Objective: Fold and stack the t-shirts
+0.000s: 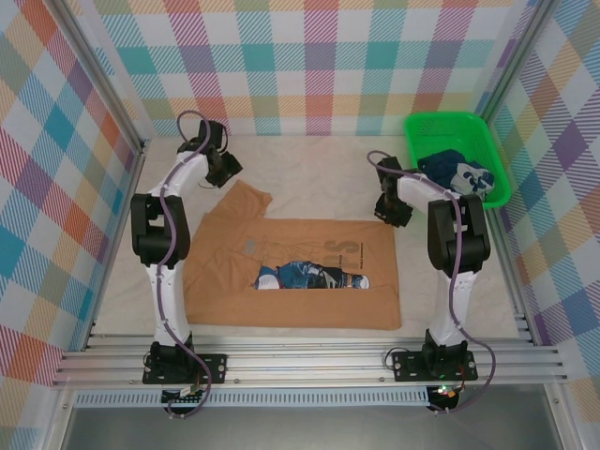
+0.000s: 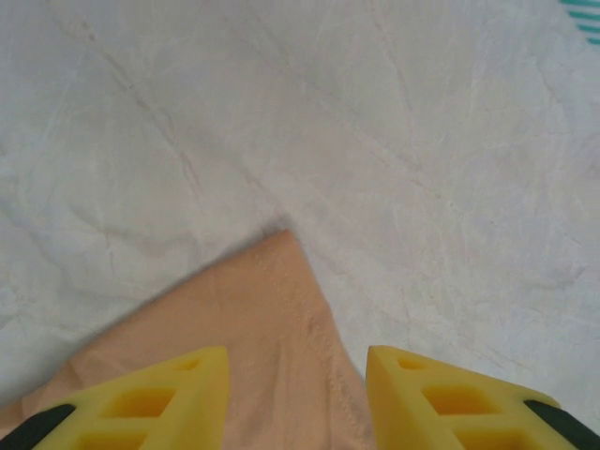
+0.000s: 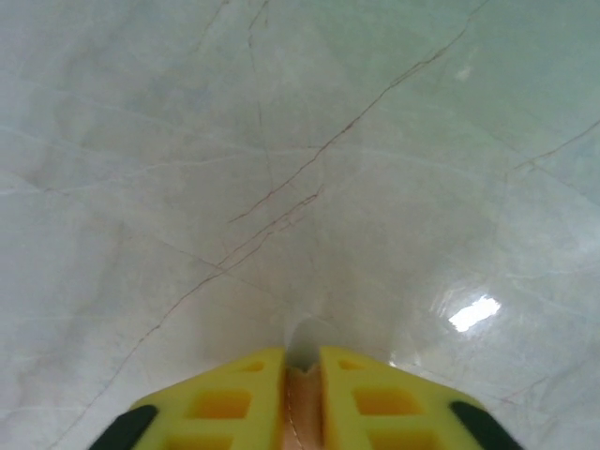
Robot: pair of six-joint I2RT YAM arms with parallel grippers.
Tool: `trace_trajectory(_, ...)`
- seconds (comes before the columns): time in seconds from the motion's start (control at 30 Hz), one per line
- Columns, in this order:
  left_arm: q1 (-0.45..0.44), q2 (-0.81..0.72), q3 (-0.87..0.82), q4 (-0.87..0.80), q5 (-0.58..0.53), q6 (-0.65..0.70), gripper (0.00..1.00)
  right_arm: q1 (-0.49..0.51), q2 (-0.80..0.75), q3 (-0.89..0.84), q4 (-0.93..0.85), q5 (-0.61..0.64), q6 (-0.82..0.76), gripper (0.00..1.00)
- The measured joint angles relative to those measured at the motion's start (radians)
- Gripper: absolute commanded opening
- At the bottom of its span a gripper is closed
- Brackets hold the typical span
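A white, marble-veined table (image 1: 309,178) carries a tan shirt (image 1: 300,305) spread flat, print up, across its near half, one sleeve angled out far-left; a green basket (image 1: 422,139) sits in the far-right corner.

Tan t-shirt (image 3: 302,405) seen only as a sliver pinched between the right gripper (image 3: 302,364) fingers, remainder cut off by lower edge, left gripper (image 2: 292,375) fingers cropped at bottom, sleeve (image 2: 272,309) between them partly cut off, navy t-shirt (image 1: 450,167) print too small to be read.
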Motion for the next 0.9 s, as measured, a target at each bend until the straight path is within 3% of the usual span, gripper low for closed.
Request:
trace_trajectory(0.07, 0.000, 0.018, 0.034, -0.005, 0.000, 0.009, 0.44, 0.000, 0.002, 0.005, -0.003, -0.001, 0.005, 0.00)
trace_trajectory(0.37, -0.008, 0.189, 0.247, -0.072, -0.065, 0.094, 0.45, 0.000, 0.002, 0.006, -0.003, -0.012, 0.015, 0.00)
trace_trajectory(0.9, -0.087, 0.332, 0.356, -0.127, -0.208, 0.183, 0.35, -0.005, 0.000, 0.006, -0.003, -0.051, 0.015, 0.00)
